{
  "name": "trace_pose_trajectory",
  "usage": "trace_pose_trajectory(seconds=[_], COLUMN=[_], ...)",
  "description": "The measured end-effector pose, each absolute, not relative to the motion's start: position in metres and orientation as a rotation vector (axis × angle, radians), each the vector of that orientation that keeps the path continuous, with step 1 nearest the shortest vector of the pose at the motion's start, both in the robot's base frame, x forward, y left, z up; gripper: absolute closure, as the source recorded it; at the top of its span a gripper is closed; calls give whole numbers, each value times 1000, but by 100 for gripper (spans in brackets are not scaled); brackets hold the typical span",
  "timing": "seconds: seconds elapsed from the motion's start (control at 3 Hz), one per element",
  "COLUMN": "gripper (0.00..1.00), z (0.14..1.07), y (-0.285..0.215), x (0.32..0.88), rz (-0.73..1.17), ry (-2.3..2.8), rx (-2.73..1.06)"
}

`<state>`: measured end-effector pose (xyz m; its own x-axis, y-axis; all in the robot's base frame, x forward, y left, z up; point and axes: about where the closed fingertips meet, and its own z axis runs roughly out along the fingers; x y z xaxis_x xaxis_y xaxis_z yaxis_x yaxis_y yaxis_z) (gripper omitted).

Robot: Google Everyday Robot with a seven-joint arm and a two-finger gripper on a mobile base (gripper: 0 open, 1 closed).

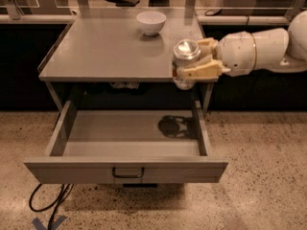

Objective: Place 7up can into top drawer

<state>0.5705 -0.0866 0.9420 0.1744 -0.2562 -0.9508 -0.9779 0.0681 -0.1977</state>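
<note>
Speckled stone floor (259, 176) surrounds a grey table (105, 51). Beneath it the top drawer (124, 169) stands pulled open. A white arm (254, 49) reaches in from the right. Its gripper (192, 59) pinches the 7up can (186, 51) at the tabletop's front right corner, above the drawer's back right corner. A white bowl (151, 22) sits near the far edge.

top drawer (72, 170): open | 7up can (186, 50): upright, in hand (187, 61) above it
</note>
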Motion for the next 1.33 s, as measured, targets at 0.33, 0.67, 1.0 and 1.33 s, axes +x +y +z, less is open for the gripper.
trace_pose_trajectory(seconds=[0.33, 0.67, 1.0, 1.33], gripper=[100, 100, 100, 100], z=[883, 850, 850, 817], y=[-60, -40, -40, -18], x=[537, 513, 513, 507], rz=[959, 1041, 1041, 1129], ry=[1316, 1347, 1347, 1340], rx=[-1441, -1487, -1487, -1471])
